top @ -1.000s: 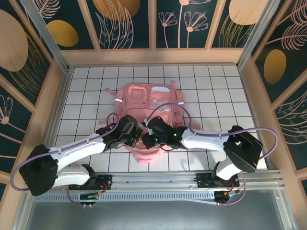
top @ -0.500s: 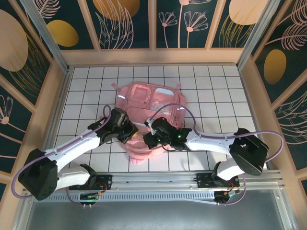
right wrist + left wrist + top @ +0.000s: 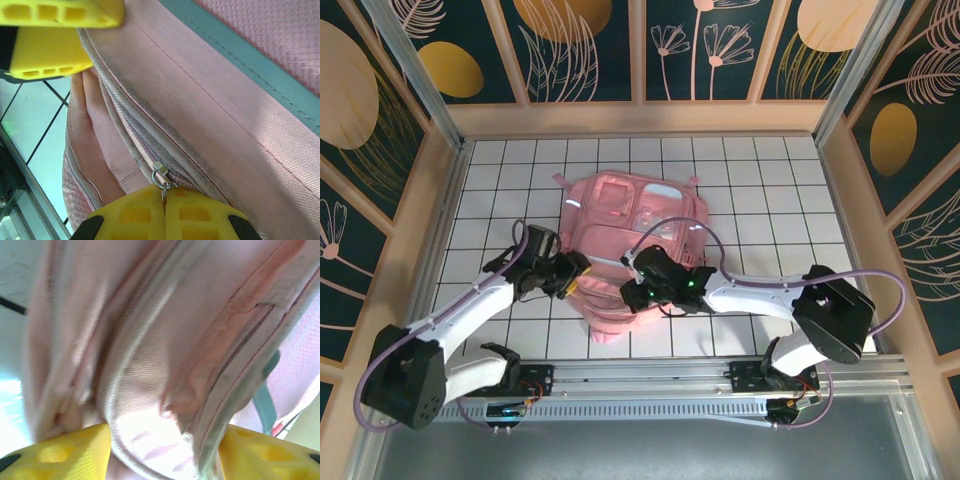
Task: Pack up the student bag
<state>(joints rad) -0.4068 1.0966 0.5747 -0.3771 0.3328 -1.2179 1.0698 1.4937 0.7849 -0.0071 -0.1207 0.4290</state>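
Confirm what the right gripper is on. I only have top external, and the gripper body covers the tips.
Observer: In the right wrist view, the right gripper is shut on the zipper pull of the student bag.
Operator: And the left gripper?
Observer: In the left wrist view, the left gripper is open, with a fold of bag fabric between its fingers. The picture is blurred, so I can't tell whether they touch it.
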